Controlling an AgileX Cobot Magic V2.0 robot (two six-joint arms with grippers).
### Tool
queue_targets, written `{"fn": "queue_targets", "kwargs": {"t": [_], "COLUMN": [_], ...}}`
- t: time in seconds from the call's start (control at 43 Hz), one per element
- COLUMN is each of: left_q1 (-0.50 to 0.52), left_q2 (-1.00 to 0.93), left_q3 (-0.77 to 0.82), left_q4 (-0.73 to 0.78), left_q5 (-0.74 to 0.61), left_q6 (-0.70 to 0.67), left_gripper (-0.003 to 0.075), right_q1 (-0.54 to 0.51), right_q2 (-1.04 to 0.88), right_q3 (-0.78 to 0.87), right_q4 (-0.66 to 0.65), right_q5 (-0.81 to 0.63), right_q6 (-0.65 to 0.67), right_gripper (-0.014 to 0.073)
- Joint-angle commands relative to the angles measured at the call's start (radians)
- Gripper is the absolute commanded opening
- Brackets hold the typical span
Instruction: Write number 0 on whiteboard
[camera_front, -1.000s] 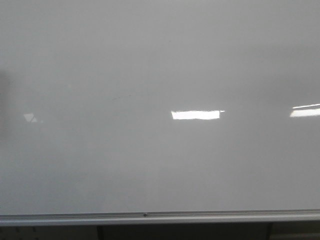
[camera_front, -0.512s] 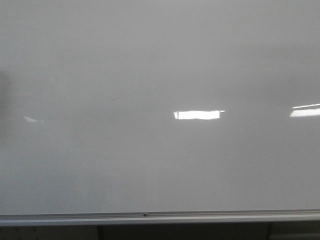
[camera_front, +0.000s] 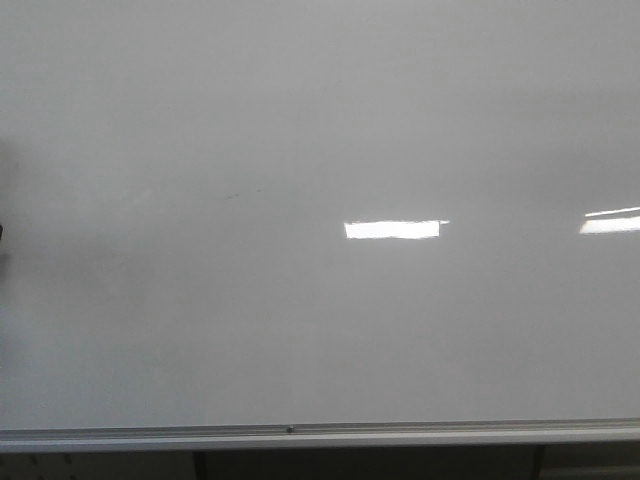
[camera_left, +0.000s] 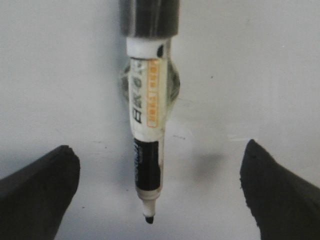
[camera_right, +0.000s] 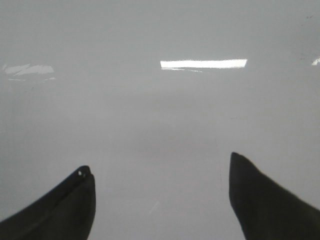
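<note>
The whiteboard fills the front view, glossy white-grey and bare apart from a tiny speck. The number 0 is out of view. Only a small dark tip of an arm's gripper shows in the front view, at the left edge. In the left wrist view a white and black marker hangs uncapped from a black holder above, its black tip close to the whiteboard. Whether the tip touches, I cannot tell. My left gripper is open, its fingers far apart on both sides of the marker and clear of it. My right gripper is open over the bare whiteboard.
A silver aluminium frame edge runs along the board's lower side, with dark space below it. Bright rectangular light reflections lie on the board at centre and far right. A dim shadow sits at the left edge.
The small pale reflection at the board's left side has shrunk and gone. The shadow at the left edge has shifted slightly. No new mark appears on the board.
</note>
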Motion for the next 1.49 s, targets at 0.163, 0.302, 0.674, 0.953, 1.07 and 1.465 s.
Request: {"fn": "queue_targets", "kwargs": {"t": [0.163,0.302,0.674,0.953,1.07,1.465], "left_q1": [-0.005,-0.005,-0.005,-0.005,-0.035,-0.315], "left_q2": [0.06,0.08,0.089,0.086,0.046,-0.088], "left_q3": [-0.028,-0.028,-0.028,-0.028,-0.028,-0.219], "left_q4": [-0.008,-0.008,0.001,0.001,0.002,-0.002], "left_q5": [-0.204,-0.209,-0.259,-0.217,-0.058,0.654], "left_q6": [-0.01,-0.01,-0.01,-0.012,-0.017,0.035], "left_gripper": [0.0618,0.0618,0.0236,-0.0019,-0.0019,-0.0017], "right_q1": [0.002,0.002,0.002,0.002,0.002,0.015], "right_q2": [0.014,0.014,0.014,0.014,0.014,0.186], "right_q3": [-0.035,-0.035,-0.035,-0.035,-0.035,-0.128], "right_q4": [-0.011,-0.011,-0.011,-0.011,-0.011,0.002], "right_q5": [-0.082,-0.081,-0.078,-0.077,-0.077,0.048], "right_q6": [-0.001,-0.001,-0.001,-0.001,-0.001,-0.001], "right_gripper": [0.0573,0.0574,0.0574,0.0574,0.0574,0.0574]}}
